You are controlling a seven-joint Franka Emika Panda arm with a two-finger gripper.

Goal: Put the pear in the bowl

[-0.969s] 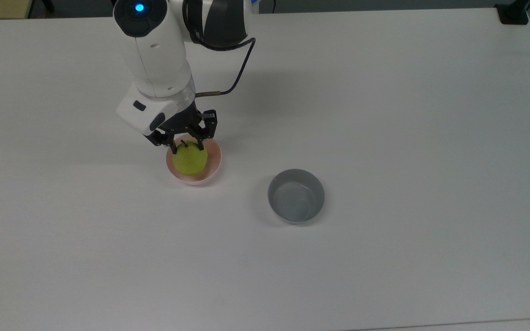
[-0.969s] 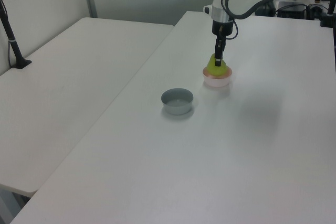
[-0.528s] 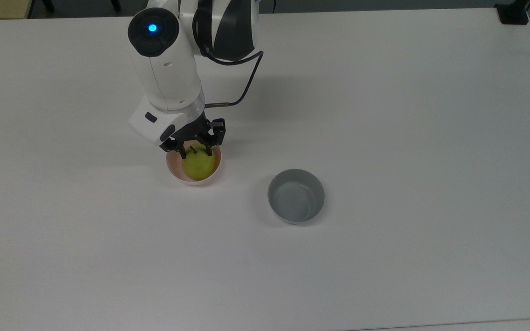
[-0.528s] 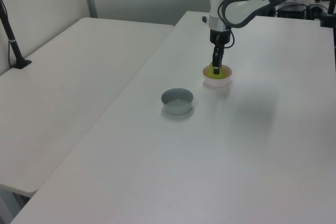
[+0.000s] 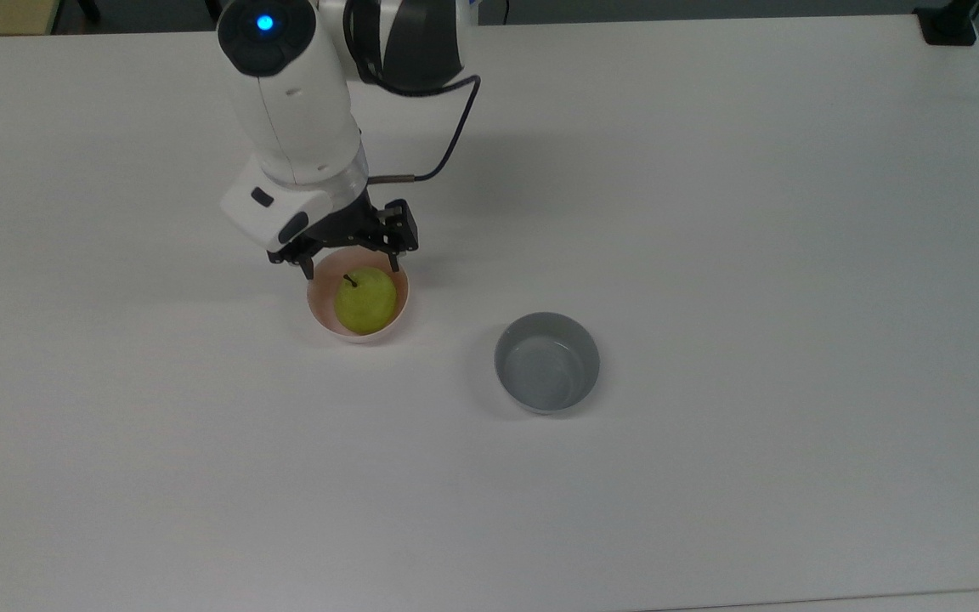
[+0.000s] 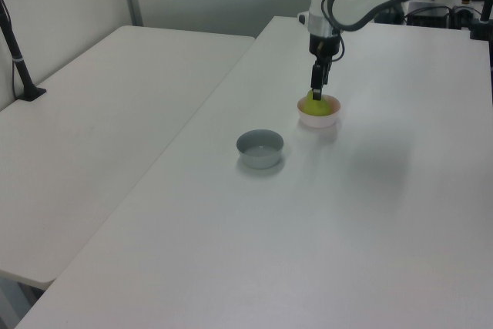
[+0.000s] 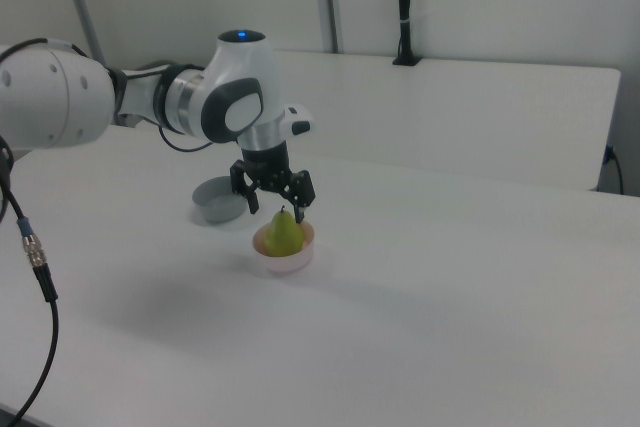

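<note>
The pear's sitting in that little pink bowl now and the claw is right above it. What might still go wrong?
Two things, perhaps. The open black two-finger gripper hangs close over the small pale pink bowl, so a sideways move might clip its rim and shift it. The glossy yellow-green pear stands taller than the bowl's wall in the right view, so a knock might tip it out.

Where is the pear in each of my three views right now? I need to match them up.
Top view: the pear sits left of centre, inside the pink bowl.
Left view: the pear is upper right of centre, partly behind the tool.
Right view: the pear is left of centre, stem up.
Shared landmark: the grey bowl nearby.
</note>
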